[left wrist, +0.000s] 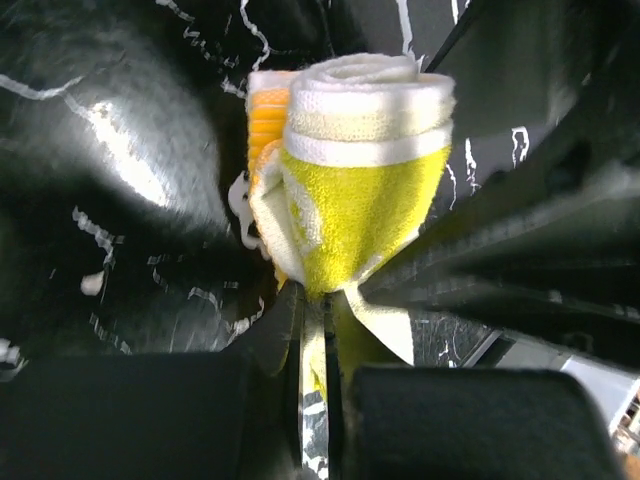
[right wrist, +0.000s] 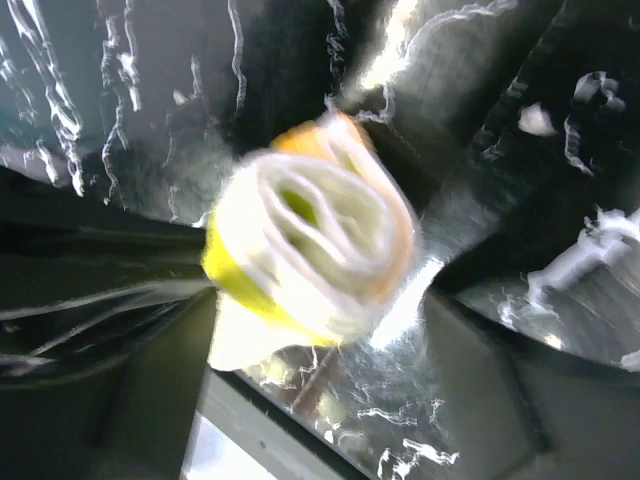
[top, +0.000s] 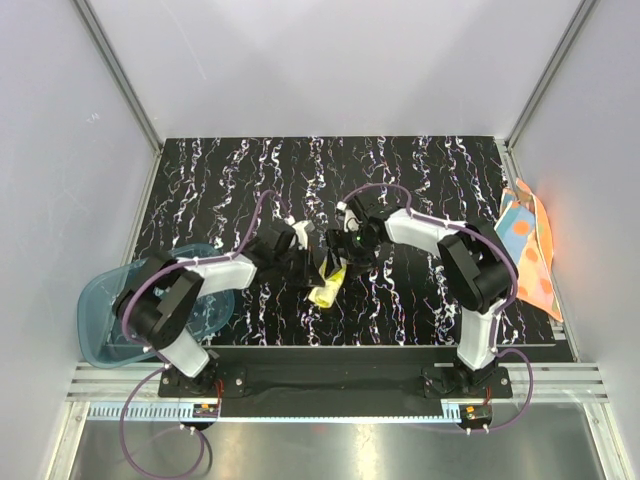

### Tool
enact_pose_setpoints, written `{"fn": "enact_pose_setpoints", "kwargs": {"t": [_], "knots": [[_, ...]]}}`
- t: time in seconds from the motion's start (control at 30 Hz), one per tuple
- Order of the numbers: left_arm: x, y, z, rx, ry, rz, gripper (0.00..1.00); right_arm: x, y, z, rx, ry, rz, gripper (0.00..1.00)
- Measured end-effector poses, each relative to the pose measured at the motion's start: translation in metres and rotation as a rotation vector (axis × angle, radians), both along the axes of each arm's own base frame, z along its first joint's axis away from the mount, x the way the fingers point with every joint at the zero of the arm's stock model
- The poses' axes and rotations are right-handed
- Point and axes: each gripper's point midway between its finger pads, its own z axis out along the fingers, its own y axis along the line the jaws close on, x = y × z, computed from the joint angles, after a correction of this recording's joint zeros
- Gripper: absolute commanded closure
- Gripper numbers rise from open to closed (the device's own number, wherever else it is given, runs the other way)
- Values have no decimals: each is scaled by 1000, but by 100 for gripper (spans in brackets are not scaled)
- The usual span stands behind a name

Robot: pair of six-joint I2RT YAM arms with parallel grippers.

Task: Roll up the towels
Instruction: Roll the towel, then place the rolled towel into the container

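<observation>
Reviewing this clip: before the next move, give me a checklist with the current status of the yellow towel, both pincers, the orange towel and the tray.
1. Yellow towel rolled: ok, coiled layers show at its end.
2. Left pincer shut on the yellow towel: ok, it pinches the lower edge.
3. Right pincer open: ok, its fingers stand apart on either side of the roll, though that view is blurred.
4. Roll tight enough to hold once set down: cannot tell.
5. Orange towel rolled: not ok, it lies spread out at the far right.
6. Blue tray away from the roll: ok, it is at the far left.
</observation>
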Motion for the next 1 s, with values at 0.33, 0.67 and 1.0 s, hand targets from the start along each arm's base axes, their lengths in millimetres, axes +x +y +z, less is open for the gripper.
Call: {"fn": "enact_pose_setpoints", "kwargs": {"t": [0.33, 0.67, 1.0], "knots": [[-10, 34, 43, 109, -51, 67, 100, 35, -54, 42, -63, -123, -204, 0], [2, 125, 162, 166, -286, 353, 100, 35, -78, 62, -40, -157, -277, 0], [-36, 248, 154, 414, -188, 748, 100, 23, -74, 67, 1, -128, -272, 0]]}}
